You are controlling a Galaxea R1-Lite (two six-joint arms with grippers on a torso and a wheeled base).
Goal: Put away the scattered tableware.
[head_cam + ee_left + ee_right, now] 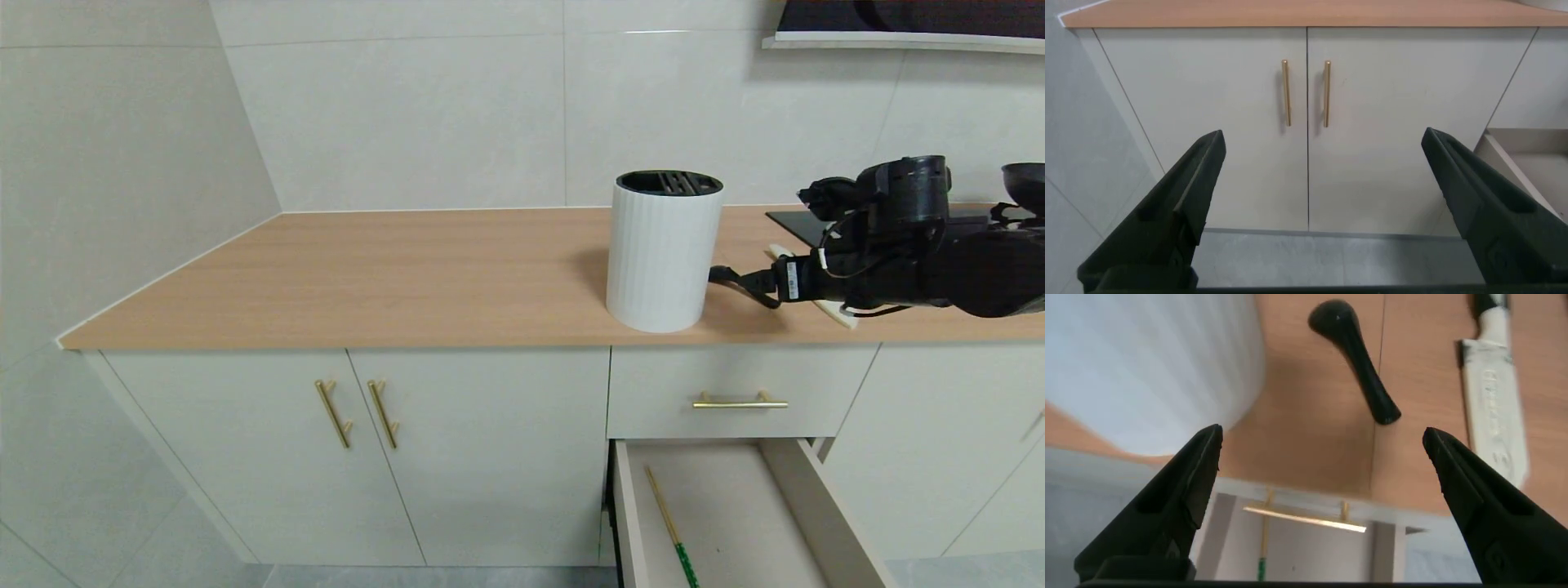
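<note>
- Two grippers are in sight, and we find both with fingers spread wide and nothing between them.
- The right gripper (1323, 434) hangs above the front part of the wooden countertop (408, 269), just to the right of the white holder (663, 253).
- The white holder is a ribbed cylinder with a black slotted top. It stands upright near the counter's front edge.
- In the right wrist view we see a black utensil (1354, 359) with a rounded end lying flat on the counter. It sits between the holder and a knife (1496, 392) and touches neither.
- The knife has a pale blade and a dark handle and also lies flat on the counter. In the head view the right arm crosses in front of it, and we make out only its pale ends.
- Under the counter there is a shut drawer with a gold handle (739, 402). Below it, a lower drawer (788, 482) is pulled out.
- A wooden chopstick (668, 523) with a green end lies along the left side of the lower drawer's floor. We cannot tell whether it is one stick or a pair.
- The left gripper (1321, 135) is low, facing the closed cabinet doors (1208, 122) with their two gold bar handles (1286, 91).
</note>
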